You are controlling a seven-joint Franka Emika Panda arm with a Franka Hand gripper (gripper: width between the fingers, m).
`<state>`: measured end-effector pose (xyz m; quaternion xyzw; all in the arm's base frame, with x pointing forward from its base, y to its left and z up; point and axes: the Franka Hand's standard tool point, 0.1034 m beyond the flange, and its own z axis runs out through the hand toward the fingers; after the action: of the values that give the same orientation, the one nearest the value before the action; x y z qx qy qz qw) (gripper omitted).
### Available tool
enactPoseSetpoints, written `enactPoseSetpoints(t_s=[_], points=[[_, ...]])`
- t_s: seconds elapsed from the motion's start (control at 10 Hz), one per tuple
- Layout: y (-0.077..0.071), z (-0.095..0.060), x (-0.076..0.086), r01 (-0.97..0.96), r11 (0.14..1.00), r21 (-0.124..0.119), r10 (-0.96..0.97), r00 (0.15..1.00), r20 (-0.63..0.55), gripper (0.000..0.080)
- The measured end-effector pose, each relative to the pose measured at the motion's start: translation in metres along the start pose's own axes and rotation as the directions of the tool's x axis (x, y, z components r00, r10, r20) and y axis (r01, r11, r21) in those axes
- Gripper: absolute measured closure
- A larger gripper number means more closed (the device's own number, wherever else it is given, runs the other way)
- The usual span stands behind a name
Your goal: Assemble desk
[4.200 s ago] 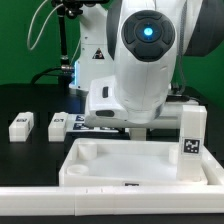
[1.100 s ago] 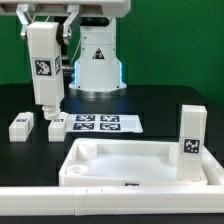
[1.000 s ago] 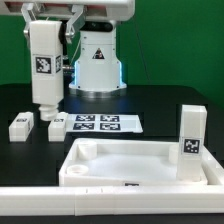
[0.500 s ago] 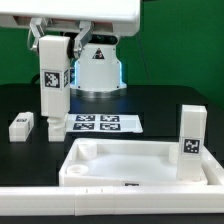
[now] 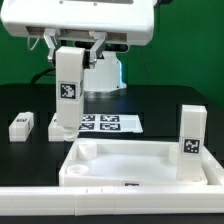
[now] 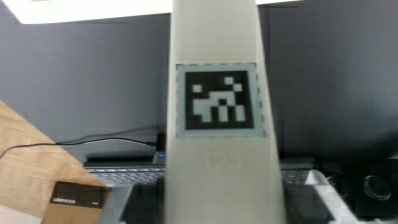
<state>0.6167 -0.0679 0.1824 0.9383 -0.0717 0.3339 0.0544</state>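
Observation:
The white tray-like desk tabletop (image 5: 110,170) lies at the front with its hollow side up. One white leg (image 5: 192,140) stands upright in its corner socket on the exterior view's right. My gripper (image 5: 68,52) is shut on a second white leg (image 5: 67,98) and holds it upright in the air, above the table behind the tabletop's left end. In the wrist view this held leg (image 6: 217,110) fills the middle with its tag facing the camera. A third leg (image 5: 22,124) lies on the table at the left. A fourth leg (image 5: 52,126) lies partly hidden behind the held one.
The marker board (image 5: 105,123) lies flat behind the tabletop. A white border rail (image 5: 100,203) runs along the front edge. The robot base (image 5: 100,70) stands at the back, in front of a green wall.
My gripper has carried the held leg toward the exterior view's right and a little lower, from over the far left to near the tabletop's left end. The other parts have not moved.

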Motion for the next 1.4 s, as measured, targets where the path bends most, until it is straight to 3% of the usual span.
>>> enactPoseSetpoints(t_s=[0.2,0.3,0.4,0.6,0.8,1.0,1.4], points=[[0.005,-0.001,0.0,0.028,1.0,-0.007,-0.028,1.0,-0.009,0.0509],[0.029,-0.003,-0.001,0.084,0.996,-0.029,-0.085,0.996,-0.035,0.0509],[0.039,0.0,-0.009,0.076,0.997,-0.015,-0.076,0.997,-0.024,0.0509],[0.04,0.004,-0.013,0.1,0.995,0.026,-0.1,0.995,-0.019,0.0509],[0.02,0.011,-0.019,0.082,0.995,0.058,-0.082,0.997,-0.007,0.0509],[-0.001,0.018,-0.018,0.061,0.996,0.072,-0.061,0.998,-0.004,0.0509],[-0.008,0.029,-0.03,0.051,0.996,0.078,-0.053,0.998,0.02,0.0509]])
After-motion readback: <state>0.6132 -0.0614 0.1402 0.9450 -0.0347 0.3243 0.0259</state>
